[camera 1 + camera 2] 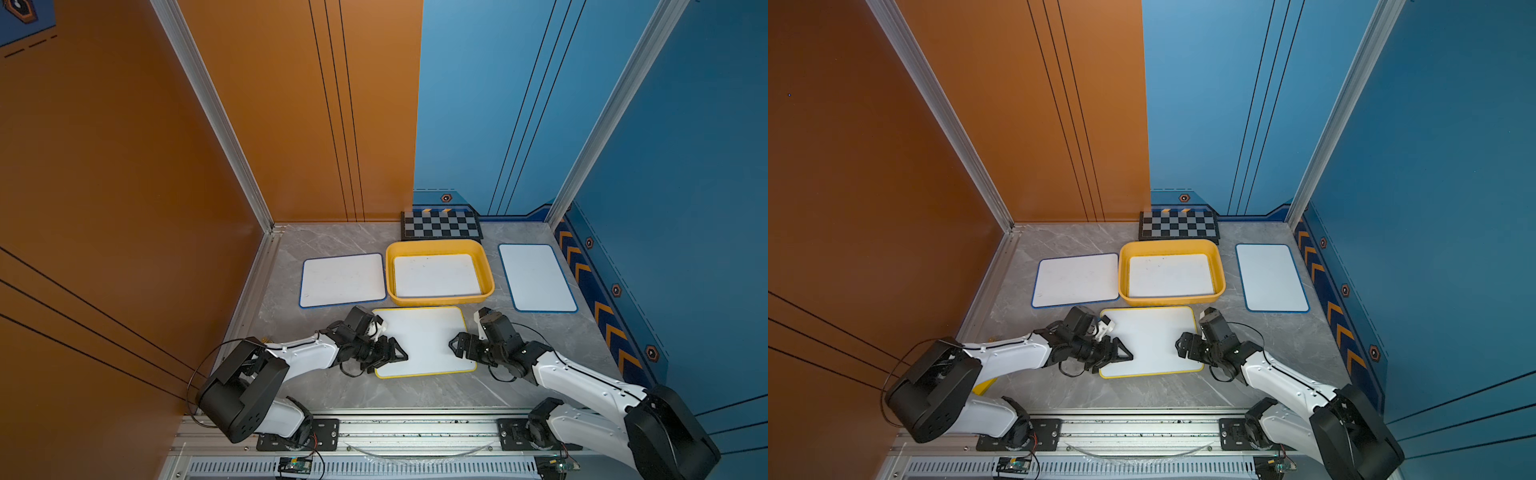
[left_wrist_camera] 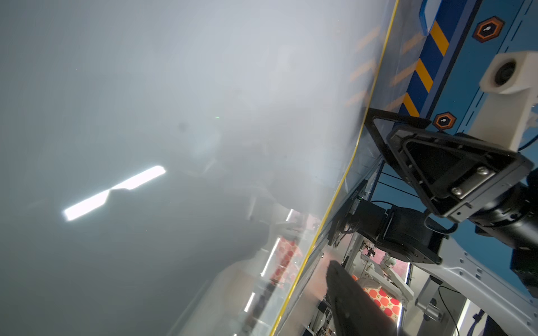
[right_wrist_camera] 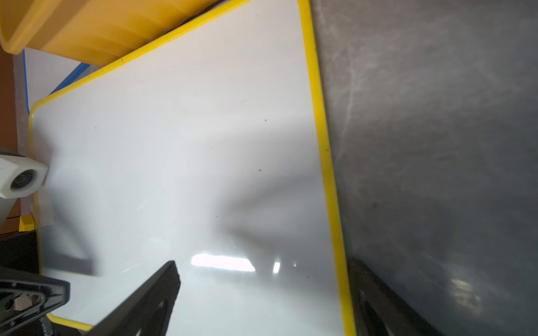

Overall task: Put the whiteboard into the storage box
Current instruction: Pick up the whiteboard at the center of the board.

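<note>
Finding: a robotics test cell in a laboratory, not a home or a shop

Grounds:
- The work area is boxed in by a printed orange panel (image 1: pixel 124 166) and a blue panel (image 1: pixel 478 104), held in aluminium profile posts (image 1: pixel 216 116), with hazard chevrons (image 1: pixel 602 311) along the skirting.
- A left arm (image 1: pixel 303 353) and a right arm (image 1: pixel 582 374), white and black, are bolted to a metal rail (image 1: pixel 415 430) at the front edge of a grey marble-pattern tabletop (image 1: pixel 415 390).
- A bare circuit board (image 1: pixel 296 464) with loose wiring sits below the rail.
- A black-and-grey checkerboard (image 1: pixel 441 225) of the camera-calibration kind sits at the foot of the back wall.
- Whiteboards (image 1: pixel 343 280) lie flat around a yellow storage box (image 1: pixel 440 246) in an orderly layout
</note>
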